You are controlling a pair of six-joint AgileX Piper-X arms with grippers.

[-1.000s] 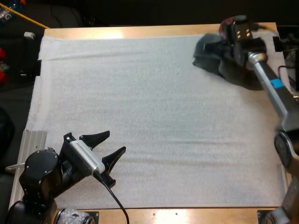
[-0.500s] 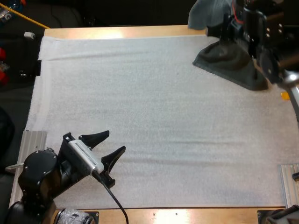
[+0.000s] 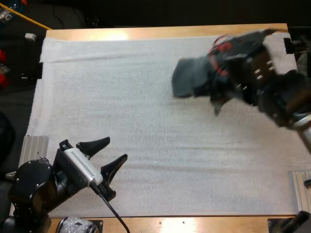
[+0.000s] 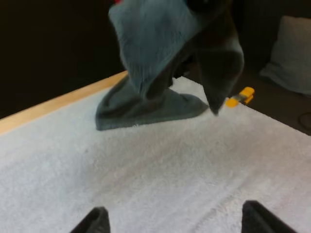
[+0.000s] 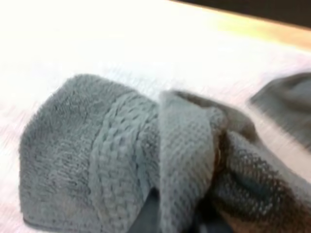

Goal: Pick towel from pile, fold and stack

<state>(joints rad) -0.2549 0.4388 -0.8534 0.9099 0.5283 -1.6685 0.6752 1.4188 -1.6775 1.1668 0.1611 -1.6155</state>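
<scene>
The dark grey-green textured cloth towel [image 3: 187, 80] hangs bunched in the air over the far right part of the white cloth mat [image 3: 121, 97]. In the left wrist view its loose ends dangle clear of the surface. It is carried by the right gripper [image 3: 214, 82], which is clamped on a gathered fold. The cloth wraps round the black fingers, so they are largely buried in it.

Behind and below the hanging towel, at the far right edge of the mat, a low pile [image 4: 146, 107] of the same dark grey-green cloth lies crumpled on the mat. The number of towels in it cannot be told.

The left gripper [image 3: 117, 148] sits over the near left corner of the mat, well apart from the towel. Its two black fingers are spread apart and clear of any thing. The mat lies on the light wooden table [image 3: 146, 33], whose bare edge runs along the far side.

Task status, as judged from this arrangement:

1. Pick: complete. One towel is separated from the pile and held off the mat.
2. Fold: not yet begun. The towel is crumpled, not spread flat, and the left gripper holds no edge of it.
3. Stack: not yet begun.

Remaining work: lay the towel on the middle of the mat, spread it, fold it with both grippers and set it down as the base of a stack, then treat the pile likewise
</scene>
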